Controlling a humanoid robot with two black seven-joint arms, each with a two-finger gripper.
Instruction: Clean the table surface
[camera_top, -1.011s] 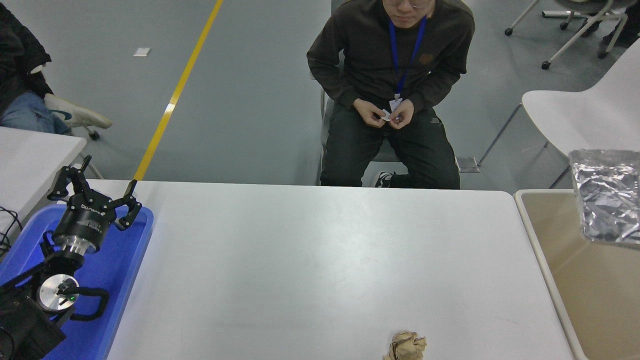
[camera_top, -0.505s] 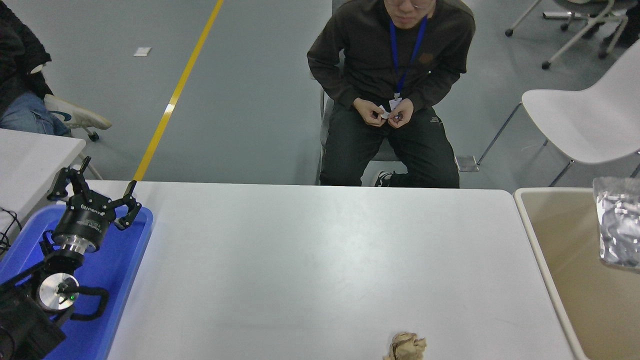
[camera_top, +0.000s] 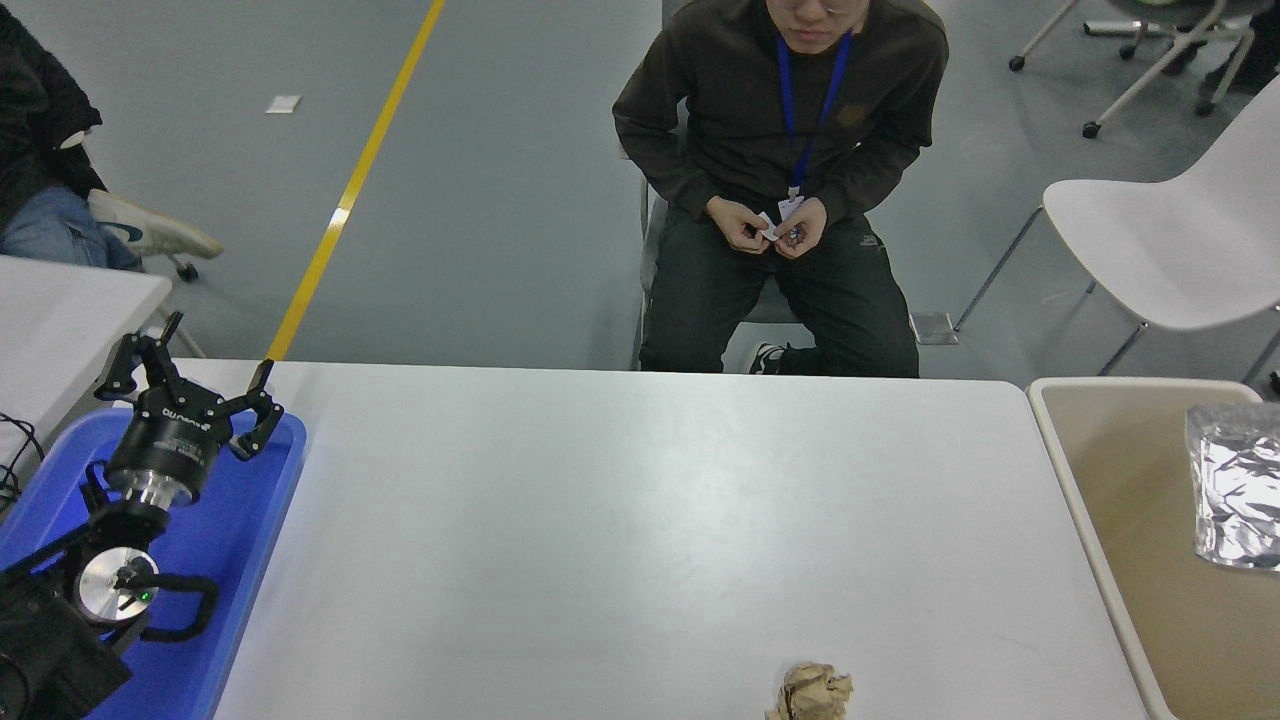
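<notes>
Table surface: crumpled brown paper ball remains at near edge; left hand parked wide open, empty, over blue tray.

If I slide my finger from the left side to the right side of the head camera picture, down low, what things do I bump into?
Left gripper over the blue tray → bare white table surface → crumpled brown paper ball → beige bin → shiny silver foil bag.

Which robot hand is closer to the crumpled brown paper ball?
Only the left gripper can be judged: it hangs open over the blue tray, far to the left of the paper ball at the table surface's near edge. The right gripper isn't in view.
</notes>
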